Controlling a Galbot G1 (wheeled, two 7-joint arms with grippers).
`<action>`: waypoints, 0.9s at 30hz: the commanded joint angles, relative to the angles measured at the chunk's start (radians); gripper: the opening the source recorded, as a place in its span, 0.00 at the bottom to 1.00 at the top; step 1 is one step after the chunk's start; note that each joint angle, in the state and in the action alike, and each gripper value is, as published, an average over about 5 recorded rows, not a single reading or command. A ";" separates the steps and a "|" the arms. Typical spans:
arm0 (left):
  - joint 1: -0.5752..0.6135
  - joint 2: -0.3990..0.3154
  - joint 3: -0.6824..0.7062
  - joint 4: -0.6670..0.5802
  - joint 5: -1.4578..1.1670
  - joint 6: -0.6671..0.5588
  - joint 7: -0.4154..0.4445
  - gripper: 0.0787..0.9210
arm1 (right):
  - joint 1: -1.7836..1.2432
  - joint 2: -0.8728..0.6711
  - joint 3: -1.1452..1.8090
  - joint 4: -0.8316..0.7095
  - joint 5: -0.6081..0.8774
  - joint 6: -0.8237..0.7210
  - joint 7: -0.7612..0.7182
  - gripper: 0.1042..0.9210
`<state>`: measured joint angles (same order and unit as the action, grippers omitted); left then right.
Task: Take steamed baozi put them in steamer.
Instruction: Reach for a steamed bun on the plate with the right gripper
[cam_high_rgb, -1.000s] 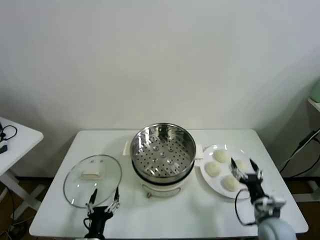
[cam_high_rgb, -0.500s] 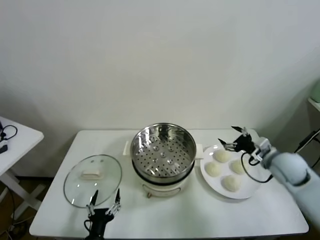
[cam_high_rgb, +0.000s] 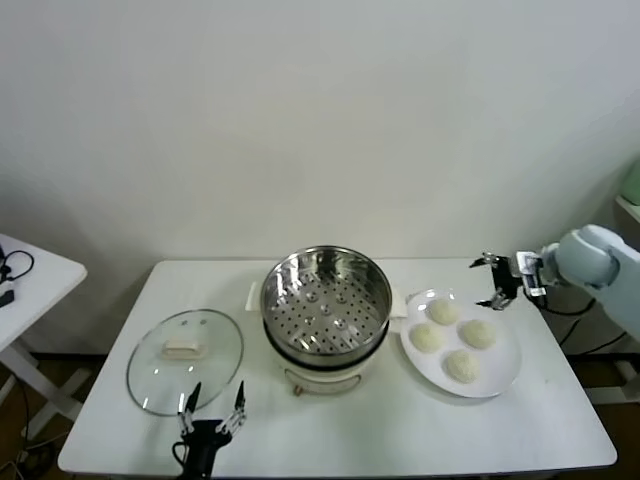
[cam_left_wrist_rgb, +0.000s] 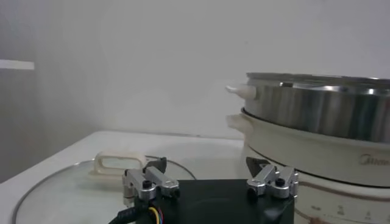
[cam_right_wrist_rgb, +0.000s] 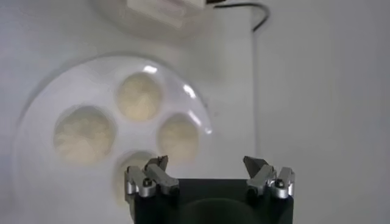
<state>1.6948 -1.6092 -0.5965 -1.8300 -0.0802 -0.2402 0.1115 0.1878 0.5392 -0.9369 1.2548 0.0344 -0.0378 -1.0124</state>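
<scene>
Four cream-white baozi (cam_high_rgb: 443, 311) lie on a white plate (cam_high_rgb: 507, 356) at the table's right; they also show in the right wrist view (cam_right_wrist_rgb: 139, 97). The empty steel steamer (cam_high_rgb: 326, 297) sits on its white cooker base at the table's centre, and it shows in the left wrist view (cam_left_wrist_rgb: 317, 109). My right gripper (cam_high_rgb: 494, 281) is open and empty, raised above the far right rim of the plate (cam_right_wrist_rgb: 36, 182). In its own view the right gripper (cam_right_wrist_rgb: 206, 164) hangs over the plate's edge. My left gripper (cam_high_rgb: 211, 408) is open and empty, low at the front edge near the glass lid.
A round glass lid (cam_high_rgb: 185, 359) with a white handle lies at the table's left, close in front of the left gripper (cam_left_wrist_rgb: 207, 165). A side table (cam_high_rgb: 25, 280) stands at far left. A cable (cam_high_rgb: 600, 290) hangs off the right edge.
My right gripper moved from the plate's front edge, swung back over the baozi and now sits high past the plate's far right rim. The left gripper barely moved.
</scene>
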 joint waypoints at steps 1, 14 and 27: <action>-0.002 0.001 0.000 0.004 0.006 -0.003 0.002 0.88 | 0.305 0.113 -0.358 -0.147 0.025 0.048 -0.179 0.88; -0.018 -0.007 -0.018 0.023 0.007 -0.001 0.007 0.88 | 0.115 0.351 -0.242 -0.377 0.016 0.009 -0.116 0.88; -0.023 0.002 -0.026 0.044 0.009 -0.002 0.009 0.88 | -0.072 0.430 -0.049 -0.512 -0.073 0.026 -0.070 0.88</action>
<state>1.6721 -1.6092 -0.6215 -1.7897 -0.0718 -0.2429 0.1203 0.1799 0.9120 -1.0461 0.8270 -0.0087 -0.0128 -1.0889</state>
